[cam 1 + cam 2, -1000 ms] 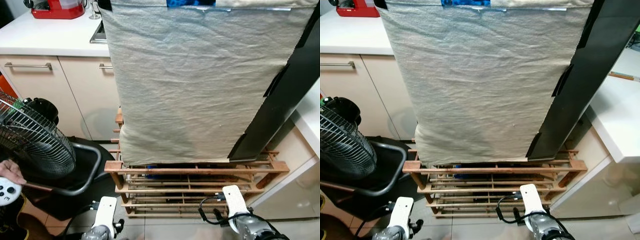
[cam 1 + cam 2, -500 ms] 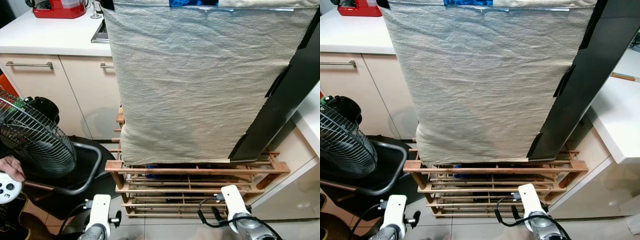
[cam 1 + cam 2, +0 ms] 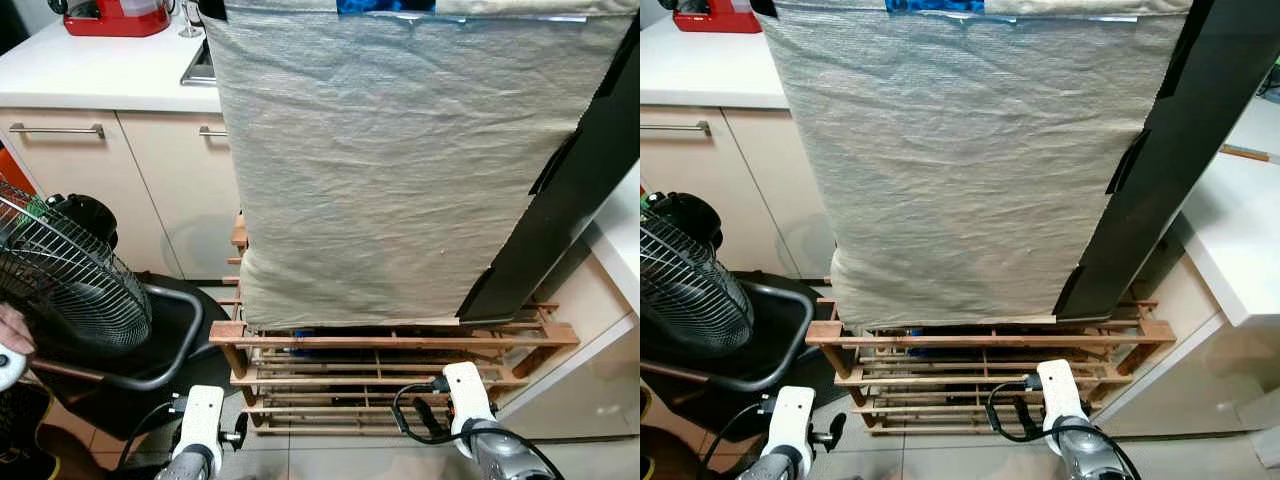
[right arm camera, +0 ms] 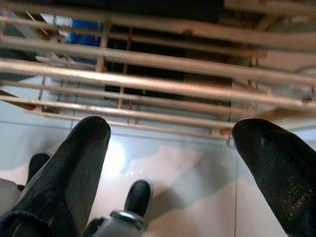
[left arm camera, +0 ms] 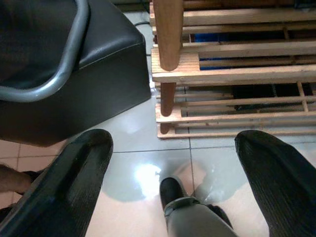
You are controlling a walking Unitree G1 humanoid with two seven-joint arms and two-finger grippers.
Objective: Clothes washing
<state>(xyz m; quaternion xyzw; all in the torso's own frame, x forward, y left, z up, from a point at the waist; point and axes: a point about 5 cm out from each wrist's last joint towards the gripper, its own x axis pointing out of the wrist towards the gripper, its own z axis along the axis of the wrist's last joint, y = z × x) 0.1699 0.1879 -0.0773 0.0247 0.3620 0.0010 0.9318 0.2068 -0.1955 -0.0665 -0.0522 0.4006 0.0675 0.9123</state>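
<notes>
standing before the covered appliance (image 3: 400, 170) raised on its wooden rack (image 3: 390, 370), the left gripper (image 5: 173, 158) and right gripper (image 4: 168, 148) hang well above the floor, fingers apart and empty, likely awaiting a reach.

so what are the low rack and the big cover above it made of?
Rack: looks like unpainted wood, light brown slats with visible grain. Cover: seems a woven fabric, pale grey-beige and matte, with creases and fine horizontal ribbing; exact fibre can't be told.
</notes>
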